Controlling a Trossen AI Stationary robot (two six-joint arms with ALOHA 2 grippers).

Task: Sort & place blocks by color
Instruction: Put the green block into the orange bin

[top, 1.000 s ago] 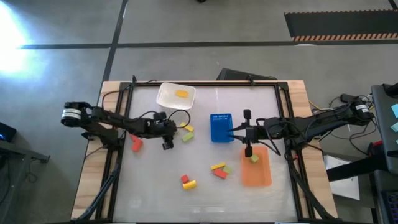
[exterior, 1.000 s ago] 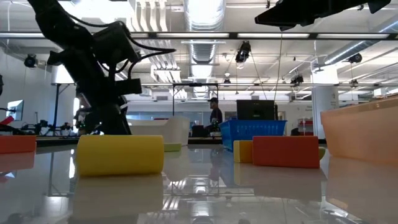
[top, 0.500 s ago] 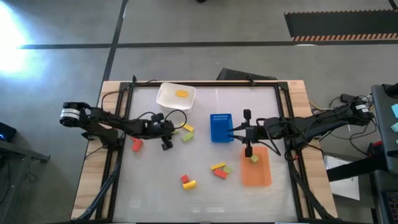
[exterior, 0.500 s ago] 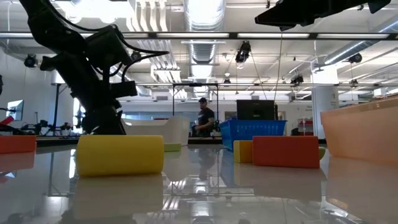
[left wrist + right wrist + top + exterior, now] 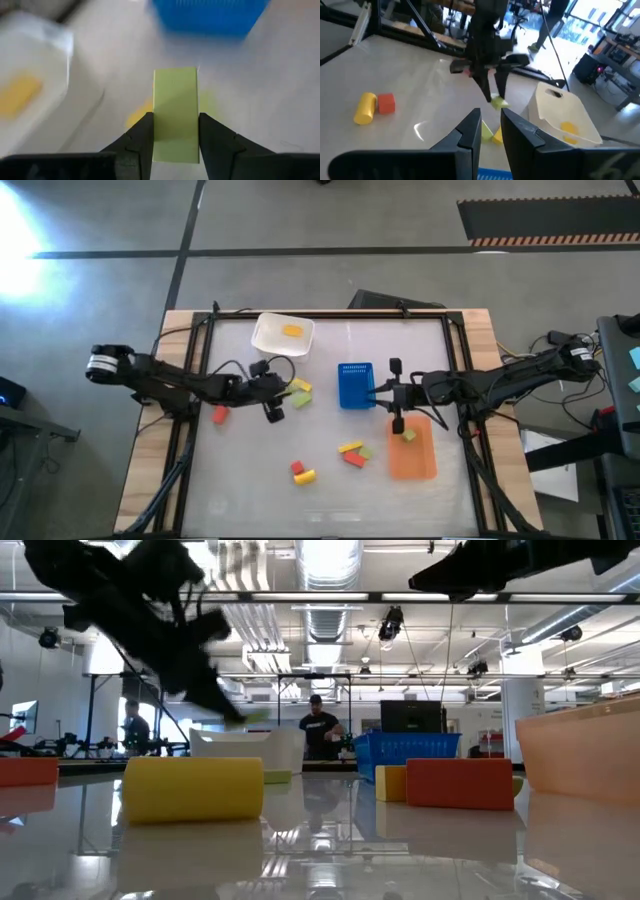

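My left gripper [image 5: 284, 390] is over the table's middle left, lifted off it and shut on a light green block [image 5: 175, 112]. The right wrist view shows it from afar with the block [image 5: 499, 103] at its fingertips. Below it on the table lie a yellow block [image 5: 301, 385] and a light green one [image 5: 298, 399]. My right gripper [image 5: 382, 392] hovers between the blue tray [image 5: 355, 384] and the orange tray [image 5: 412, 455], empty, with a narrow gap between its fingers [image 5: 491, 125]. A light green block [image 5: 408, 436] lies in the orange tray. My left gripper pinches the light green block by its two long sides [image 5: 156, 131] between its two fingers. The block lies along the fingers and its far end sticks out past their tips. The fingers point down at a slant. The block is lifted clear of the table.
A white tub [image 5: 282, 333] at the far left holds a yellow block. Loose on the table are a red block [image 5: 220, 413], a yellow, red and green cluster [image 5: 354, 453], and a red and yellow pair [image 5: 302, 472]. People move in the room behind.
My left gripper has risen from the table top and moved a little toward the table's right edge, with the light green block between its fingers.
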